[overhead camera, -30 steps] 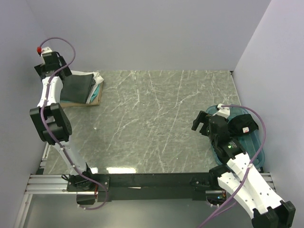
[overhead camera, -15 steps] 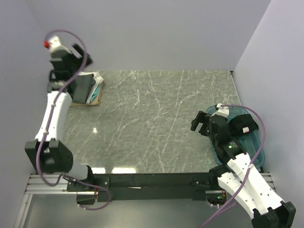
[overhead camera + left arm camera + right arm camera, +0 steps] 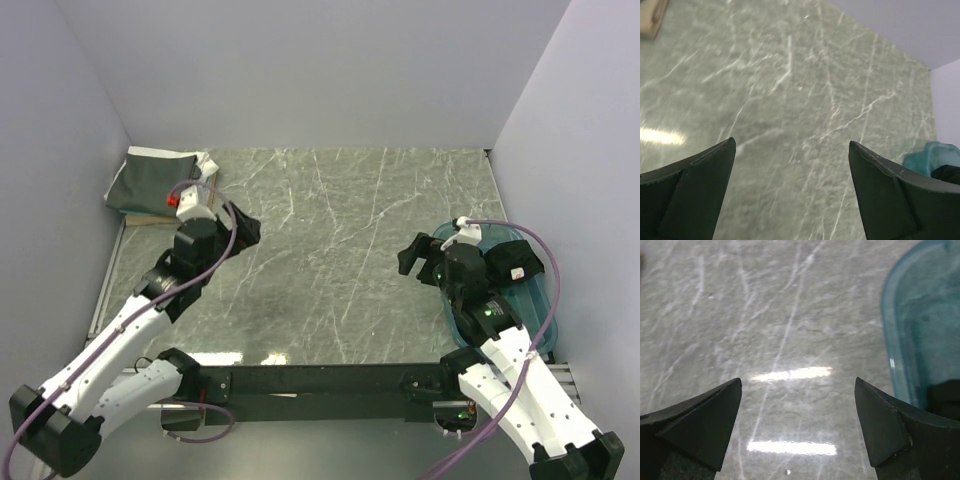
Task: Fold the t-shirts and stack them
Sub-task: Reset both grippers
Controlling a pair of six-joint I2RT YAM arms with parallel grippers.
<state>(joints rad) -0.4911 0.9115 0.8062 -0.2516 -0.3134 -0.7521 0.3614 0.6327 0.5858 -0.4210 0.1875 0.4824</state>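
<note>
Both arms are hovering over the marble table [image 3: 330,230] and neither is carrying anything. The left gripper [image 3: 791,144] is showing its fingers spread wide above the stone. The right gripper [image 3: 798,382] is doing the same, jaws fully apart, just beside the teal bin [image 3: 540,300]. Lying in that bin at the right edge is a dark tee [image 3: 500,262], bunched up, with a small white label [image 3: 518,272] showing on top. Well apart from it, in the back-left corner, the stack of folded tees [image 3: 150,178] is sitting, a charcoal-grey one on top and white and teal edges peeking out on its right side. I'm reading the bin tee as the next one up, though that's a call, not a given. It's looking like light, limp cotton, neither fragile nor slippery, but it's going to sag and drag. A pinch near the collar or a shoulder seam is looking like the best bet, lifted high enough to clear the bin wall. Grabbing a thick bunch is risking a tangled spread on the table
</note>
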